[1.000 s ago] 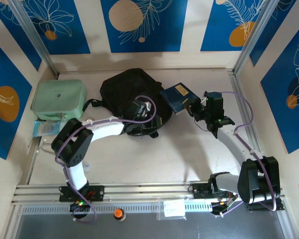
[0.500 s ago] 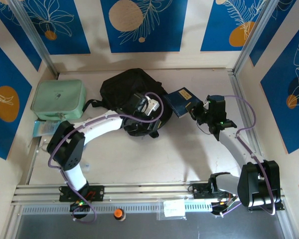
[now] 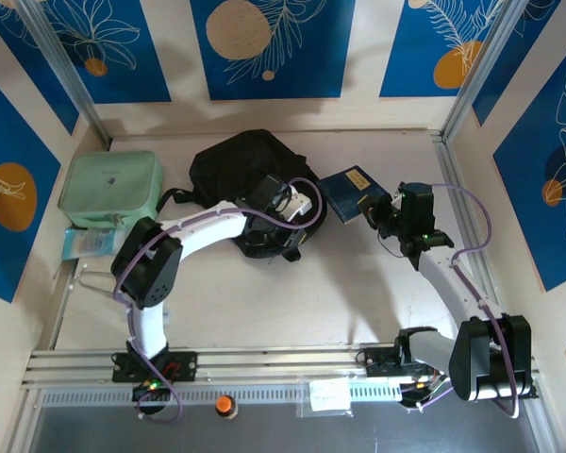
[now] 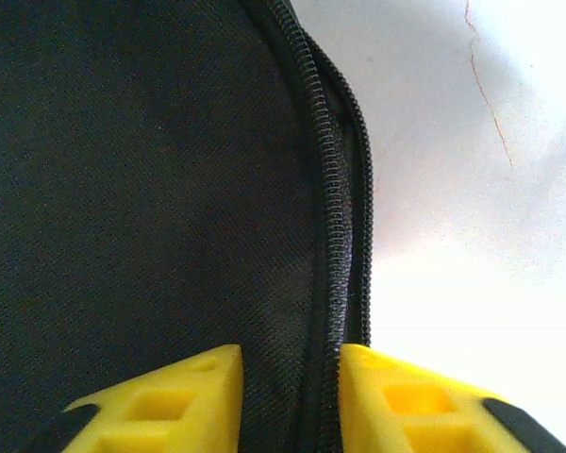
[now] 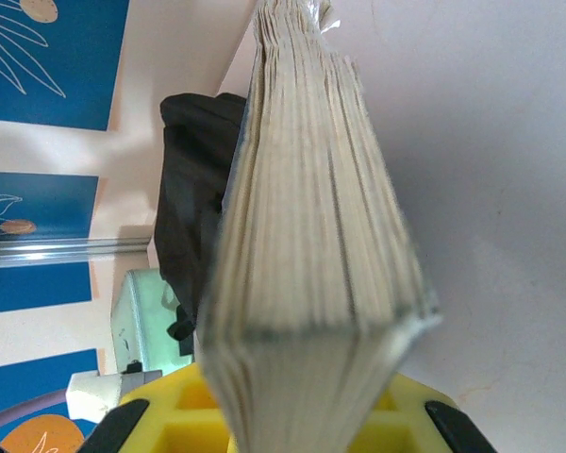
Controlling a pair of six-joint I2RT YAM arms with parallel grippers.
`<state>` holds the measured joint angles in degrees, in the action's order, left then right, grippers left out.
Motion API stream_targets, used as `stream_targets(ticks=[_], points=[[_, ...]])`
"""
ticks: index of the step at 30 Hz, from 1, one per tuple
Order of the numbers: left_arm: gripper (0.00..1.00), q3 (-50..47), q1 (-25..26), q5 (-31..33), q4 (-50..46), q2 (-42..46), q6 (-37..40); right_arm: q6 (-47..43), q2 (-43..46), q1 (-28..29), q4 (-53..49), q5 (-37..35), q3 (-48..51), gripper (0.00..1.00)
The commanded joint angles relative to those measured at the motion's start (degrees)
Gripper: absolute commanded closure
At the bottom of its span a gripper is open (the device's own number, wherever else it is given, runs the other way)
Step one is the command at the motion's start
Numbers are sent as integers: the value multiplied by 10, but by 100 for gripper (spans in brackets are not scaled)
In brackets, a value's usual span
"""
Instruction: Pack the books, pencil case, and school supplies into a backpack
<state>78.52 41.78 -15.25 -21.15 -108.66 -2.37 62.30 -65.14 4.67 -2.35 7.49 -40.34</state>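
Blue leaf-print wall panels point(image 3: 264, 42), small orange object point(image 3: 225, 405) beside front rail point(image 3: 264, 363).

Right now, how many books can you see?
1 for certain: a dark blue book clamped in the right gripper, right of the backpack. Its thick page edges in the right wrist view suggest a stack, so more may be hidden beneath.

The books' point(image 3: 345, 193) title label point(image 3: 357, 177) is unreadably small.

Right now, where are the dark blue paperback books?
Top view, right of centre: the dark blue paperback books, clamped in the right end effector, beside the black fabric backpack.
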Motion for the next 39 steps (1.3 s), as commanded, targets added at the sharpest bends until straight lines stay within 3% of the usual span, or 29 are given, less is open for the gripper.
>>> stream_targets(ticks=[1, 7, 12, 26, 32, 39], points=[[76, 23, 4, -20, -21, -13, 14, -14, 13, -3, 13, 11, 5, 98], [85, 27, 4, -60, -33, -11, 36, -16, 14, -2, 11, 11, 4, 98], [98, 28, -1, -35, -25, 11, 42, -22, 19, -9, 0, 7, 5, 98], [100, -33, -33, 63, 112, 142, 7, -84, 83, -18, -94, 8, 4, 98], [100, -54, -35, 63, 170, 185, 14, -83, 79, 53, -122, -5, -5, 98], [100, -65, -35, 37, 191, 206, 24, -45, 20, 123, -62, 5, -18, 98]])
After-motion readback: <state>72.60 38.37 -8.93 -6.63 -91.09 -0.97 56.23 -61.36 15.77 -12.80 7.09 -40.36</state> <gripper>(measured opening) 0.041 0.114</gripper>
